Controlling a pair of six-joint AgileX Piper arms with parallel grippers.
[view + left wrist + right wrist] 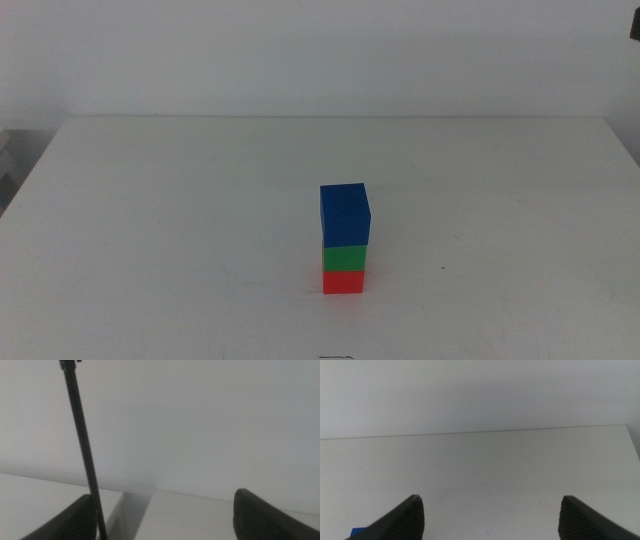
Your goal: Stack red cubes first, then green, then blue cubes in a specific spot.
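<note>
Your tower could still tip: the blue cube point(345, 214) on top sits a bit crooked over the green cube point(344, 259), so don't bump the table point(150, 220). The red cube point(343, 282) is under the green. The tower points straight up. Left gripper point(162, 520) and right gripper point(490, 520) both have jaws apart, holding nothing.

A plain white bench point(150, 250) fills the middle view, its far edge meeting a pale wall. Only the red cube point(343, 283) sits directly on its surface, toward five o'clock of the bench's centre, carrying the green cube point(344, 259) with the blue cube point(345, 214) stacked at twelve o'clock above.
</note>
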